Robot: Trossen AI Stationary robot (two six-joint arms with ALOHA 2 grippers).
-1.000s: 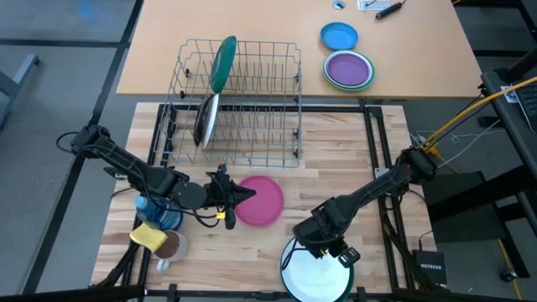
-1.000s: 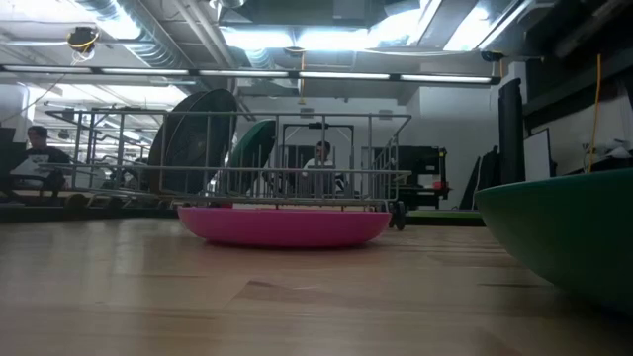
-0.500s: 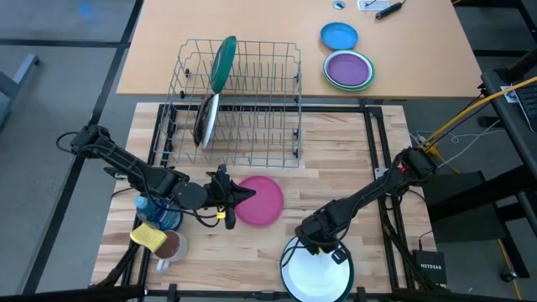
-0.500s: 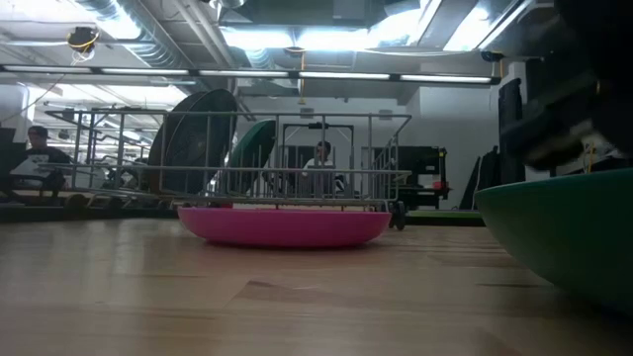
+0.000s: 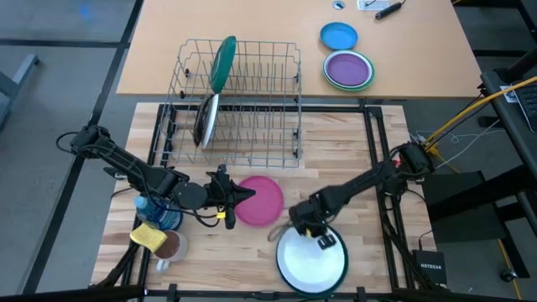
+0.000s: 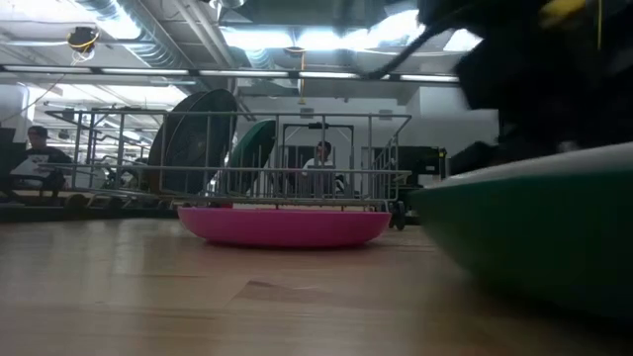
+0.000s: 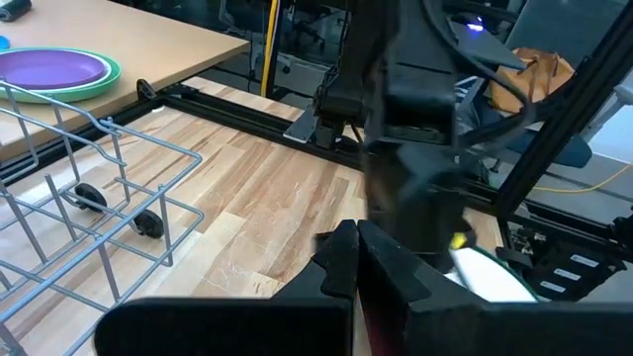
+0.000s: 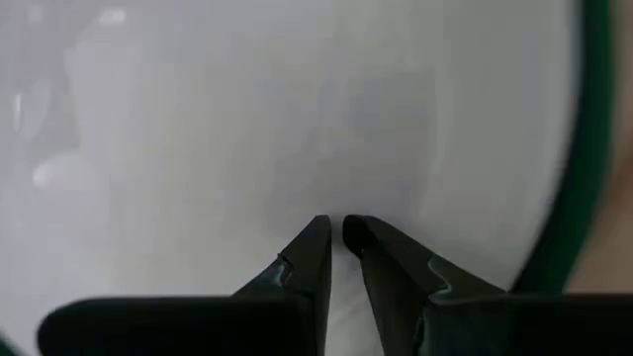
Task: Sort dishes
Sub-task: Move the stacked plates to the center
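Observation:
The large white green-rimmed plate [image 5: 315, 267] lies at the table's near edge and fills the right of the low view [image 6: 534, 237]. My right gripper [image 5: 315, 238] points steeply down over the plate's far part, shut but for a narrow slit, with nothing between its fingers [image 8: 336, 225]. A pink plate [image 5: 267, 201] lies flat at mid-table. My left gripper [image 5: 249, 195] is shut and hovers well above its left edge, touching nothing. A green dish [image 5: 223, 63] and a dark plate [image 5: 206, 119] stand on edge in the wire rack [image 5: 252, 126]. My right gripper comes down from above, slanting from the table's right, with its nearly shut fingertips [image 8: 315, 242] on the plate's white inner face [image 8: 297, 148], near the far rim. The plate's green rim [image 6: 514, 183] looks slanted in the low view. The very point of touch is hidden by the fingers.
On the far tan table sit a bright-blue dish [image 5: 339, 36] and a purple dish with a pale green rim [image 5: 348, 70]. A blue cup [image 5: 166, 214], a yellow sponge [image 5: 148, 236] and a brown mug [image 5: 172, 246] crowd the near left corner. Bare wood lies between rack and plates.
My right gripper has come down and gone toward the table's left, tipping more steeply downward, onto the white plate. The plate has shifted a little toward the left and far side. In the low view its rim now reaches farther left and slants.

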